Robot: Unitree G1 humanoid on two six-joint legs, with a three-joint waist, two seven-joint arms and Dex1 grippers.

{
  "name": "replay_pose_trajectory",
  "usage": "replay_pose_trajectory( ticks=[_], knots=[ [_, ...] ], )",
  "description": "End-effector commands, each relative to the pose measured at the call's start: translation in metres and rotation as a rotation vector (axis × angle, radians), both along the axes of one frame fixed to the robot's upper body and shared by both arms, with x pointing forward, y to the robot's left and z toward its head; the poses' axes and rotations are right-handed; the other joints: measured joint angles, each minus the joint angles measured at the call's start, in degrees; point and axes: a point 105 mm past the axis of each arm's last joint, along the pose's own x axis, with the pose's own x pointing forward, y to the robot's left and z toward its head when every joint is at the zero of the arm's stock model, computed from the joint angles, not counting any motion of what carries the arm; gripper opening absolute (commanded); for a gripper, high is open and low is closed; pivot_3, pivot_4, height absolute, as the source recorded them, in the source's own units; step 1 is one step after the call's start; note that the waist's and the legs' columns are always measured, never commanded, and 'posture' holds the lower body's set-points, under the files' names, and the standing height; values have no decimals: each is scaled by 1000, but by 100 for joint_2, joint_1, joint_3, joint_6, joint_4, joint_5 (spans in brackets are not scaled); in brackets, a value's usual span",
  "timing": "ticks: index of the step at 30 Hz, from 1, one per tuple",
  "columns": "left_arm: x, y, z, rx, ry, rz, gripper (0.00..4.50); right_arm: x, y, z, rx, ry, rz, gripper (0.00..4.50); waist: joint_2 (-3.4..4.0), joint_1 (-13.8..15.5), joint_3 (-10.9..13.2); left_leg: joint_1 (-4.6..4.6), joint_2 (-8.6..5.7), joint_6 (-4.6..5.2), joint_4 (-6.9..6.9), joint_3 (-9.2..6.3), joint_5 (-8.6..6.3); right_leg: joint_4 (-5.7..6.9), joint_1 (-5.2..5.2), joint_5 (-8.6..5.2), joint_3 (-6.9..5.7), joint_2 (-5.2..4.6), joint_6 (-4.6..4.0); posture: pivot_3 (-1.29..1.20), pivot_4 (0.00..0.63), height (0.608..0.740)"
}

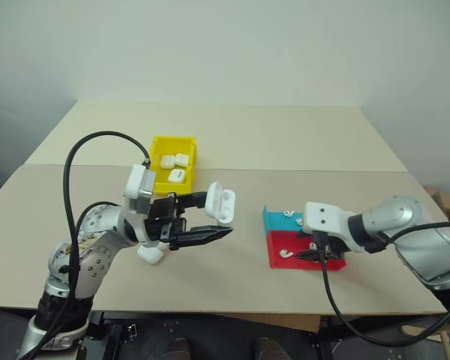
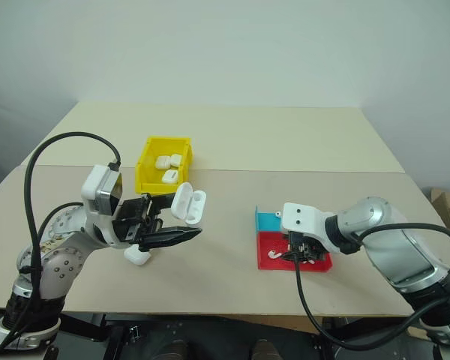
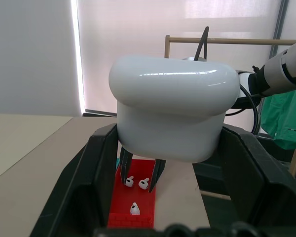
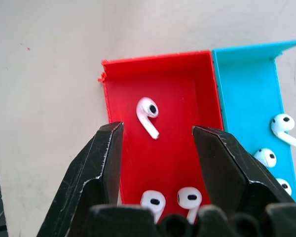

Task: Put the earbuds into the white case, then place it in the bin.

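Nearest the head camera, at about seven o'clock on the bench [image 1: 300,142], the left pincer [image 1: 210,217] is clamped on the white case [image 1: 220,202], holding it above the benchtop with its hinged lid flipped open. In the left wrist view the case's rounded white body sits tight between the two black fingers [image 3: 89,173]. Just below the left arm, another small white case [image 1: 150,254] rests on the bench surface.

At about four o'clock the right pincer [image 1: 315,255] hangs over the tray, its two halves set side by side: a red half [image 4: 177,89] nearer the robot and a teal half [image 4: 246,84] beyond it. Its fingers stand apart and grip nothing, as the right wrist view shows. The earbuds [image 4: 148,113] lie loose in the tray: one near the middle of the red half between the spread fingertips, two more close to the wrist camera, and three in the teal half.

Toward eleven o'clock from the held case, the bin [image 1: 161,142] stands upright on the bench, well apart from the tray, with three white cases [image 1: 177,175] lying inside it.
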Motion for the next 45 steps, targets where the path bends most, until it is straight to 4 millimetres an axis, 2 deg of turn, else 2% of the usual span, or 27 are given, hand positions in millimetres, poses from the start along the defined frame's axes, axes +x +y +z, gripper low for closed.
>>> replay_pose_trajectory(
  ticks=[1,25,28,32,38,41,45],
  knots=[
    [-4,-1,7,2,-44,-8,2762,4,5,0,-25,-29,20,2669,0,5,0,1,0,0,0,0,0,0,1,0,0,0,0,0,150,740],
    [-7,3,6,11,-41,4,2762,16,13,-30,-88,19,61,2669,0,3,0,1,0,0,0,0,0,1,1,0,-1,0,0,0,150,740],
    [-7,4,7,13,-43,6,2762,16,12,-32,-94,25,59,2110,0,6,0,1,0,0,0,0,0,1,1,0,-1,1,0,0,150,740],
    [-8,4,7,14,-46,7,2762,17,11,-33,-97,27,58,789,0,9,0,1,0,0,0,-1,0,1,1,0,-1,0,0,0,150,740],
    [-7,5,7,17,-46,6,2762,19,12,-33,-84,23,34,789,0,5,0,3,0,0,1,-1,0,1,4,0,-1,1,0,0,150,740],
    [-8,5,7,18,-40,-3,2762,17,12,-23,-8,37,-8,789,0,7,0,3,0,0,0,-1,0,1,4,0,-1,1,0,0,150,740],
    [-8,4,8,16,-35,-28,2762,8,14,17,270,61,-67,789,0,17,0,-1,0,0,0,-1,0,0,1,0,-1,0,0,0,150,740]
  ],
)
